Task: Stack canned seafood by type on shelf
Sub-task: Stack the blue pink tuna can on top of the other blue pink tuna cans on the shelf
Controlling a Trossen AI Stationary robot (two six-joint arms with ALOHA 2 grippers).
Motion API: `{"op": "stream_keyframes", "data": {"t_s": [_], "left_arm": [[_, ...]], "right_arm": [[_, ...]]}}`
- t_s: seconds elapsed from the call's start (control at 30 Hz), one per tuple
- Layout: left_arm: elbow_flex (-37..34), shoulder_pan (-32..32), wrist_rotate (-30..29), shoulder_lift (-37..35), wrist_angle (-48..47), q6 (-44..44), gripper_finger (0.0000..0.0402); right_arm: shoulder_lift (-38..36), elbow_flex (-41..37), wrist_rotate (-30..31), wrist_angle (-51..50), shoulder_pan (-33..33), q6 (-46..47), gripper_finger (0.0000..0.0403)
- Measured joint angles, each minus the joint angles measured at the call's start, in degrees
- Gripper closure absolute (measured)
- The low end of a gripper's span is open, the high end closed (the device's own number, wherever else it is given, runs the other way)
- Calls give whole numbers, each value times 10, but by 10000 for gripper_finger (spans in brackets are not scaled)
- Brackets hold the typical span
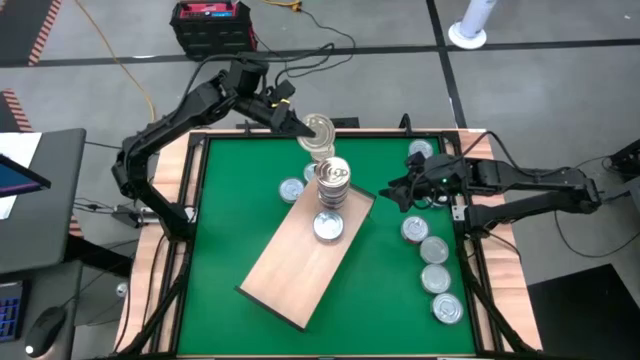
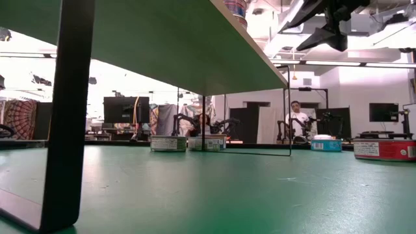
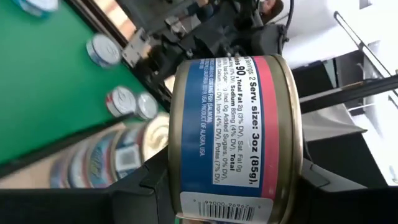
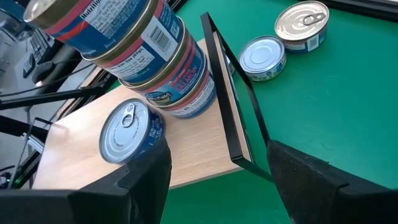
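Left claw [image 1: 318,133] closed around a tin [image 1: 321,128], held above the stack [image 1: 333,180] on the shelf [image 1: 300,270]. Right claw [image 1: 400,190] spread open, holding nothing, beside the shelf.

Green table surface [image 1: 230,220], black case with red top [image 1: 210,22] on the floor, yellow cable [image 1: 120,62], white post base [image 1: 467,35], seated person [image 2: 297,117] far behind

The tins [image 4: 262,57] are shiny metal with glossy printed paper labels. The shelf [image 1: 300,265] is smooth, matt light wood on thin black metal legs [image 4: 231,102]. The bench [image 1: 230,220] is matt green, edged in pale wood.
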Motion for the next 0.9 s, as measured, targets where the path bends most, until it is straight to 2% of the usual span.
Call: {"op": "stream_keyframes", "data": {"t_s": [0.2, 0.4, 0.6, 0.9], "left_arm": [[0, -33, -1, 0, -4, -36, 219], [0, -67, -47, 5, -2, -70, 219], [-1, -84, -102, 13, -37, -65, 219], [-1, -93, -133, 14, -43, -75, 219]], "right_arm": [[1, 0, 0, 1, 0, -11, 117], [1, 0, 2, 3, 0, -15, 117], [1, 0, 2, 3, 0, -15, 117], [1, 0, 2, 3, 0, -15, 117]]}}
